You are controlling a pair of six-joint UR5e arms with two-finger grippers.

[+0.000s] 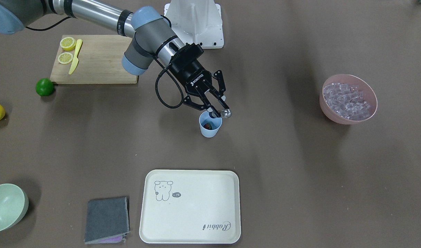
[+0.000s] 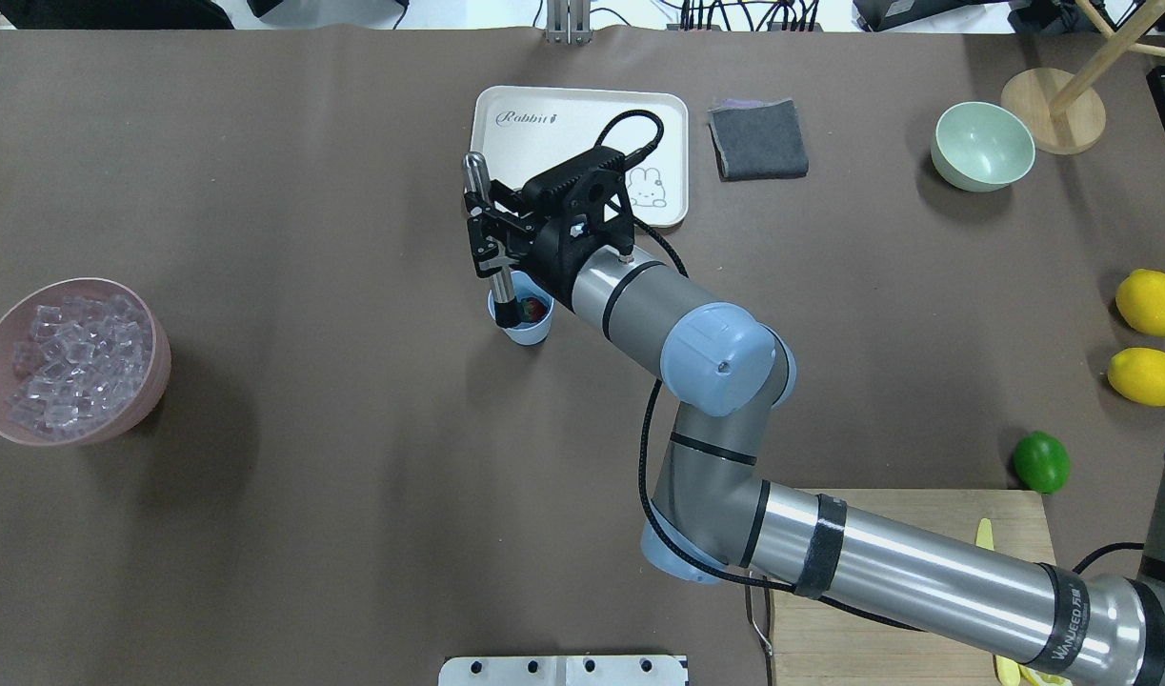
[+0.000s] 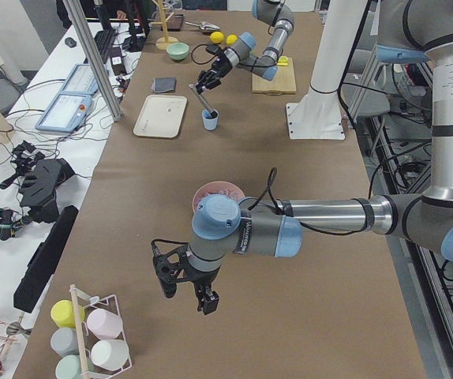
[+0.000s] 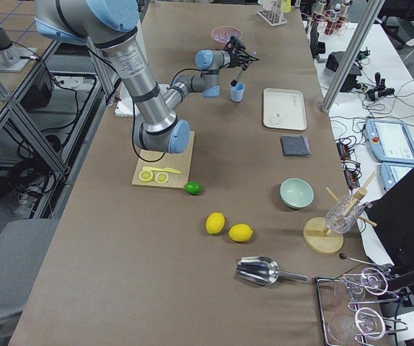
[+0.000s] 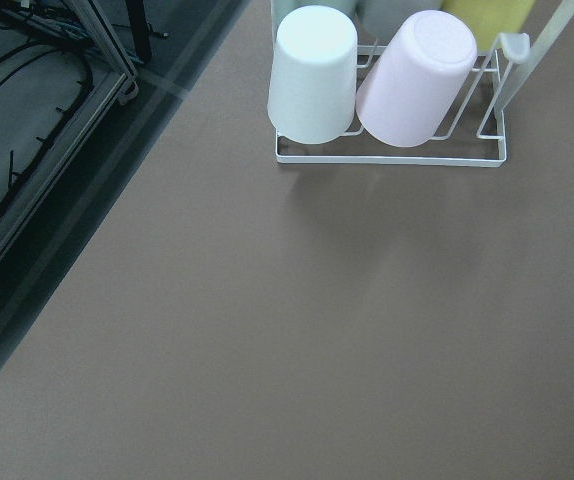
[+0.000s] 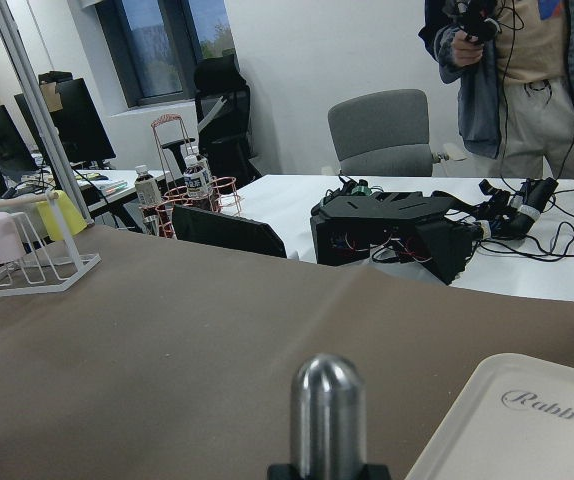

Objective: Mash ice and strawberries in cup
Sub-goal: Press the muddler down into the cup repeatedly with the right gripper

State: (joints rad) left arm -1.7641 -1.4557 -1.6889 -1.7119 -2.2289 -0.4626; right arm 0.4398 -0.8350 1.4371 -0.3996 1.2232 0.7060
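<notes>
Cup (image 1: pixel 210 129) stood upright on the worktop (image 1: pixel 282 155), directly under your right jaws. One strawberry (image 1: pixel 207 126) lay inside it; any ice in the cup was too small to make out. The ice (image 1: pixel 346 100) you could see was heaped in the pink bowl (image 1: pixel 329 113), well off to the robot's left of those jaws.

Right jaws were clamped on a metal muddler (image 2: pixel 475 176): tilted, lower end just above the cup, rounded top sticking out past the jaws.

Cream tray (image 1: pixel 196 206) lay beyond the jaws, away from the robot base, with a grey cloth (image 1: pixel 107 218) beside it. Cutting board (image 1: pixel 100 62) with lemon halves (image 1: pixel 67 43) and a yellow knife (image 1: pixel 75 58) sat back on the robot's right.

Left jaws showed only in the left side view, near a cup rack (image 3: pixel 92 339), well apart from the cup. They were open.
</notes>
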